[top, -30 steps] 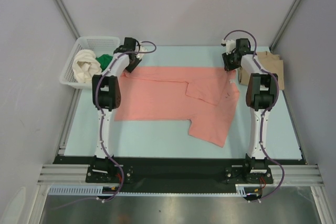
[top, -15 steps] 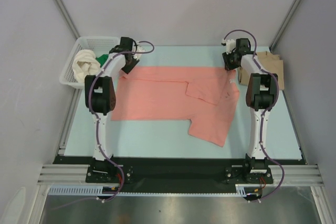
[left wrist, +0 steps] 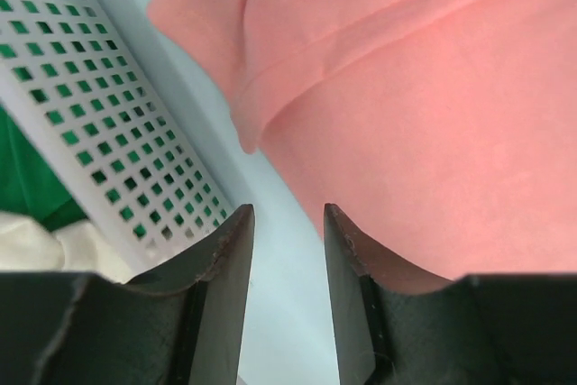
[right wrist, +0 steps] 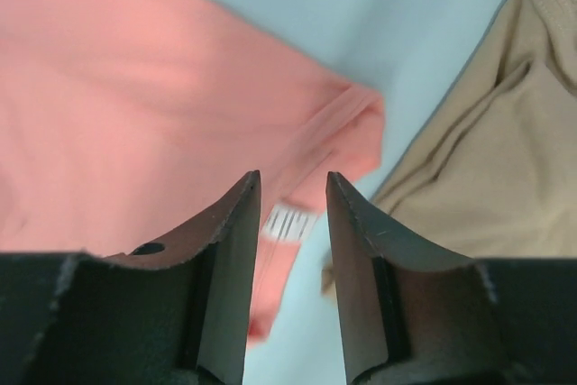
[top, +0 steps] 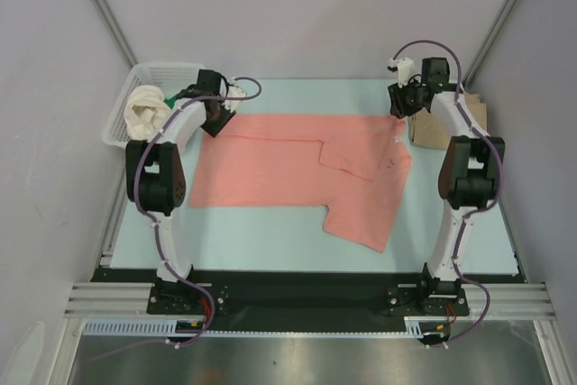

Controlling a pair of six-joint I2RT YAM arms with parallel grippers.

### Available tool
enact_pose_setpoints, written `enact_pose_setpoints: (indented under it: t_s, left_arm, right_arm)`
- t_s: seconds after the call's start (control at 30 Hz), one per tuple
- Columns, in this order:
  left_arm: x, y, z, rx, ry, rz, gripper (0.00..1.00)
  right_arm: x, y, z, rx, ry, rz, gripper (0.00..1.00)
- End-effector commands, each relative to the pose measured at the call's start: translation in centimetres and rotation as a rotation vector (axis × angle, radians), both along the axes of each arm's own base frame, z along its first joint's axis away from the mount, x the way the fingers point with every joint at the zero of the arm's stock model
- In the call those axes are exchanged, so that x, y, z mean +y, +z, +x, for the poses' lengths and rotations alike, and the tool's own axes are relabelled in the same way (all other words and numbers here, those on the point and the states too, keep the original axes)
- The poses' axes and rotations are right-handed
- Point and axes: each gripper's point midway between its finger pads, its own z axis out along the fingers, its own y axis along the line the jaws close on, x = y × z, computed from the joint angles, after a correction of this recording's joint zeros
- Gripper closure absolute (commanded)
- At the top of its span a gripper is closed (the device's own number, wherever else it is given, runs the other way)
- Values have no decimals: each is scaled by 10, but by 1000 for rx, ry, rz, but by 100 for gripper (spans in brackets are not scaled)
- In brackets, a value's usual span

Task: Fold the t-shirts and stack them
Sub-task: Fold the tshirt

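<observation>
Pink cloth was the thing to work on. At the far left stood the white basket (top: 167, 67), with a cream-white shirt (top: 147, 110) and a green shirt (left wrist: 22, 160) inside it.

Just beside the basket hung the left claw (left wrist: 284, 214). It was open a little and held nothing. The gap between its two fingers sat over the bare table (top: 270, 232), between the basket wall and the edge of the pink shirt (top: 288, 164). That big shirt lay spread across the middle of the table, with one part already folded over near its right side.

I think the claws had just let go at the two far corners and were moving up and away. To pinch there again, the left claw should slide a bit to its right, so cloth sits between the fingers and not table. It should stay off the basket.

Over the far right corner of the pink shirt hung the right claw (right wrist: 290, 178). It was open a little too, and held nothing. A white label (right wrist: 288, 221) showed in its gap. It had let go and was rising away from the corner. Any new grab there should take only pink cloth, because the tan shirt (right wrist: 487, 160) lay just beside that corner. After the next pinch, both claws should lift together, so the fold comes out straight.
</observation>
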Motion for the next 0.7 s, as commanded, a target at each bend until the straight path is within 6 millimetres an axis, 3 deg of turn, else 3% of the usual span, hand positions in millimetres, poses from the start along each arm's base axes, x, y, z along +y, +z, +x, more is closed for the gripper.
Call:
enact_pose_setpoints:
  t_s: [0.0, 0.07, 0.1, 0.13, 0.17, 0.2, 0.23, 0.27, 0.33, 0.37, 0.43, 0.47, 0.53, 0.67]
  left_arm:
    - [-33, 89, -19, -150, -61, -152, 57]
    - [-48, 85, -41, -116, -89, -211, 50]
    - [-50, 95, -51, -131, -93, -228, 46]
    - [-52, 92, -59, -115, -92, -239, 38]
    - [-56, 79, -73, -67, -96, -266, 37]
    - [-57, 80, -82, -59, -95, -279, 35]
    - [-57, 74, -92, -25, -94, -285, 33]
    - [-60, 63, -106, 22, -99, -303, 33]
    - [-59, 64, -120, 34, -99, -313, 30]
    - [-58, 55, -130, 55, -93, -312, 30]
    - [-54, 62, -134, 1, -95, -303, 30]
    - [-51, 50, -143, 20, -92, -292, 30]
    - [-44, 46, -147, 10, -79, -265, 31]
    - [-36, 21, -175, 92, -104, -226, 33]
  right_arm:
    - [21, 71, -47, -135, 195, 22, 57]
    - [30, 80, -76, -171, 291, 9, 56]
    - [35, 105, -94, -248, 354, -39, 55]
    - [39, 79, -119, -199, 408, -53, 54]
    - [44, 91, -144, -238, 499, -108, 54]
    - [56, 84, -162, -231, 574, -135, 53]
    - [61, 55, -192, -162, 632, -141, 53]
    - [64, 50, -210, -148, 676, -163, 53]
    - [75, 43, -254, -135, 795, -205, 52]
    - [74, 18, -281, -64, 827, -210, 52]
    - [80, 20, -301, -107, 845, -234, 52]
    - [88, 10, -312, -96, 871, -239, 52]
    - [94, 14, -325, -111, 878, -238, 51]
    - [107, 5, -361, -49, 940, -241, 51]
